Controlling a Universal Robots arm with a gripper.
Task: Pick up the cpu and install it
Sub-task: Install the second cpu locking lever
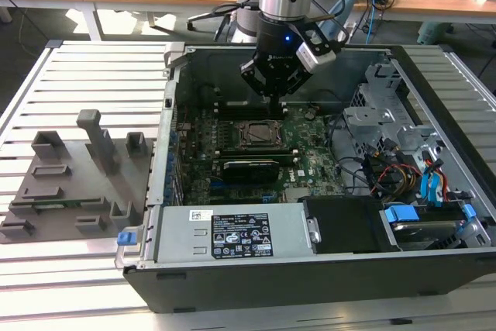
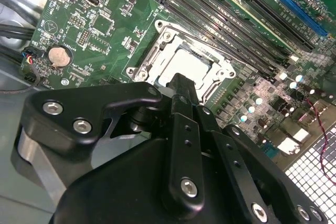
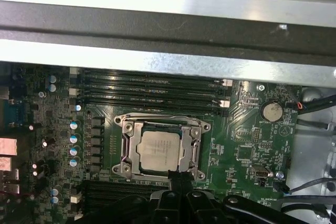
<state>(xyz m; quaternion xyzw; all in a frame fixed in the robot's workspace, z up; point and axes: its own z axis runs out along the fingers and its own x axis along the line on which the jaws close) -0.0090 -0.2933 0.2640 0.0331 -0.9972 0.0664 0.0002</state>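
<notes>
Your black tool hangs inside the open black computer case, just above the green motherboard. Its fingers look pressed together (holding nothing). The flat silvery-grey square cpu sits in the metal socket frame, just beside the fingertips in both wrist views.

Even overhead light washing exterior view; case interior sitting in soft shadow. Glare blooming on case rail in first wrist view. End effector blurring dark in second wrist view.
</notes>
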